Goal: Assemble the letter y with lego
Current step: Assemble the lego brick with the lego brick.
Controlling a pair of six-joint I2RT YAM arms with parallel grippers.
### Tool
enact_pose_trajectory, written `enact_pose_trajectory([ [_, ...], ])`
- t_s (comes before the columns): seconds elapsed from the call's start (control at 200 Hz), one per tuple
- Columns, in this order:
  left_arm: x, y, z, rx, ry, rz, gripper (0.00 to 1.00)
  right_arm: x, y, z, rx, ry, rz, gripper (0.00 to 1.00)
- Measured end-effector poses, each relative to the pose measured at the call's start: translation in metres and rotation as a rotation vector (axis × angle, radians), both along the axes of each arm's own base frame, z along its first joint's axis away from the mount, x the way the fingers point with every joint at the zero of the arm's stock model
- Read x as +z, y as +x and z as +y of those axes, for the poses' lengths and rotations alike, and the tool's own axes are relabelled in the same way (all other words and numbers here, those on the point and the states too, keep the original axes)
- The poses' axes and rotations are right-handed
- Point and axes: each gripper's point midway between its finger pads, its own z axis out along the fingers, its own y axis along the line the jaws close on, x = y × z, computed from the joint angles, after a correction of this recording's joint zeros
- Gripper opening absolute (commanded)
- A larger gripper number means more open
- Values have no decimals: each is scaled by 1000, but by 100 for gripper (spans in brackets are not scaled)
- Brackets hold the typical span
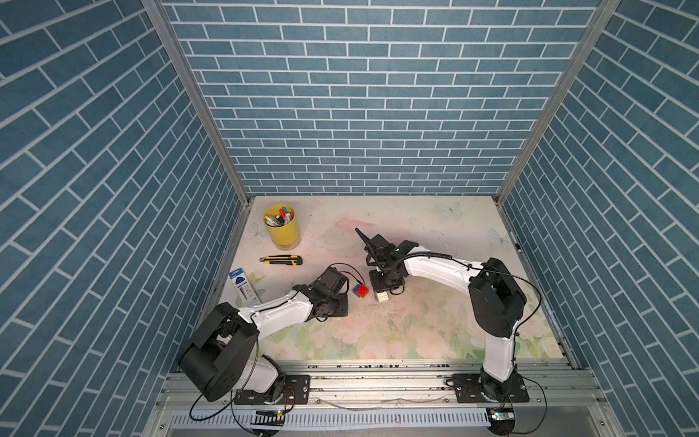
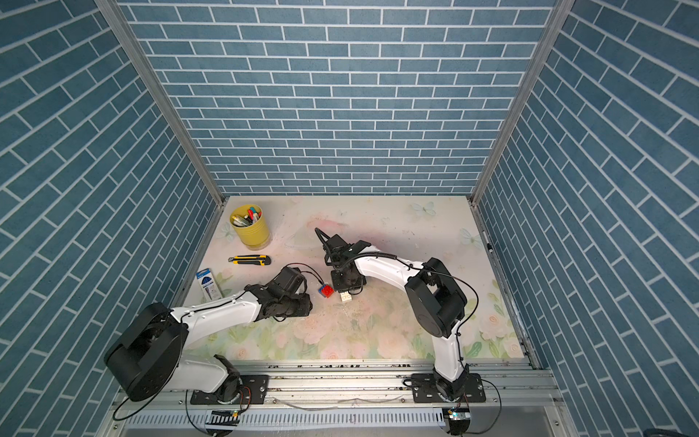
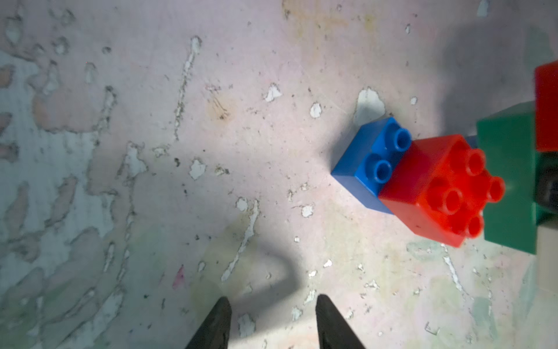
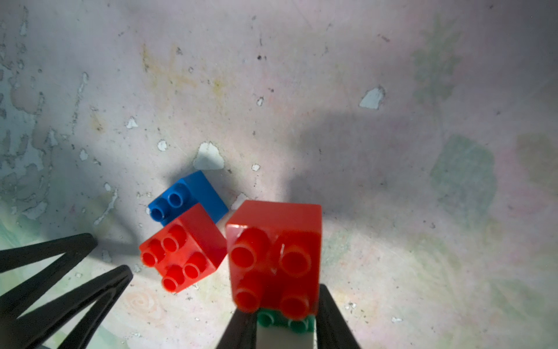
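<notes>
- Top views: in both, the red-on-blue pair (image 1: 360, 291) (image 2: 325, 291) lay on the surface (image 1: 435, 234) between the arms. A white brick (image 1: 383, 296) showed just beside it, under the right wrist.
- Left wrist: the left fingers (image 3: 222, 320) stood a little apart, holding nothing, with the pair (image 3: 422, 181) near but clear of them.
- Right wrist: the right fingers (image 4: 332, 320) were closed on a stack of a red and a white brick on a green one, whose red brick sat just beside the pair.
</notes>
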Motion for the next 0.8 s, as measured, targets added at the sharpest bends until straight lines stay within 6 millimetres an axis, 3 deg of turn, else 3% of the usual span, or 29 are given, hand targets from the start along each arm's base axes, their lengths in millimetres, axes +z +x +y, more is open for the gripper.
enact_pose_trajectory([
  [0.8,0,0,0,1,-1,-1,48,6,6,-7,34,-16,-36,22],
])
